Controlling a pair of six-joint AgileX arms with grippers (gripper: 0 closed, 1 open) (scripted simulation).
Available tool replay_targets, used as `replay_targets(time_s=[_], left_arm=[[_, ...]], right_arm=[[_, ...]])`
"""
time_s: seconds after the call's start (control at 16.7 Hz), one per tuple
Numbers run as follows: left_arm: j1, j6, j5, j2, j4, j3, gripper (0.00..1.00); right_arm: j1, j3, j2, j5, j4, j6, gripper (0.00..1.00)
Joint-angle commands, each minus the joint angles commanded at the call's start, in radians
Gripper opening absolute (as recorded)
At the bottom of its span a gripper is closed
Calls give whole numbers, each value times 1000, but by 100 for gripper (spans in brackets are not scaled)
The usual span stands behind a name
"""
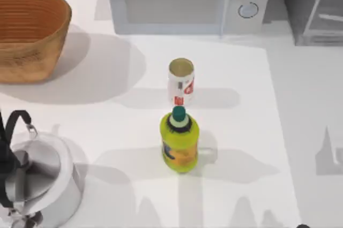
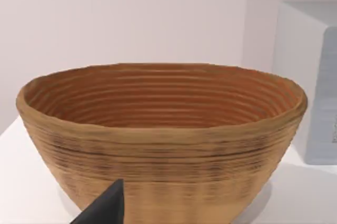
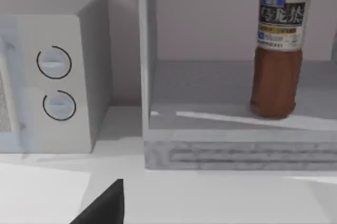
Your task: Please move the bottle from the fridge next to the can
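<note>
The dark reddish-brown bottle [image 3: 276, 50] with a white cap and silver-grey label stands upright on the shelf inside the fridge [image 3: 237, 150]. The fridge [image 1: 305, 8] sits at the table's back right corner. The white can [image 1: 181, 82] with red markings stands upright near the table's middle. A dark tip of my right gripper [image 3: 105, 205] shows low in the right wrist view, well short of the fridge and left of the bottle. A dark tip of my left gripper [image 2: 105, 209] shows in front of the woven basket [image 2: 158, 134].
A yellow-green bottle [image 1: 179, 142] with a teal cap stands just in front of the can. A light grey microwave [image 1: 187, 0] with two dials stands at the back. The basket [image 1: 29, 32] is at the back left, a metal kettle [image 1: 40, 180] at the front left.
</note>
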Motion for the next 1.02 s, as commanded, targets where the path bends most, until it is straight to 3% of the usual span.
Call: replay_targets(time_s=[0.24, 0.48, 1.02], left_arm=[[0, 0, 0, 0, 0, 0, 100], [0, 0, 0, 0, 0, 0, 100], [0, 0, 0, 0, 0, 0, 100]], right_arm=[[-7, 24, 31, -3, 26, 0, 100], [-41, 151, 221, -26, 164, 1, 100], [-149, 587, 1192, -127, 641, 9, 100]])
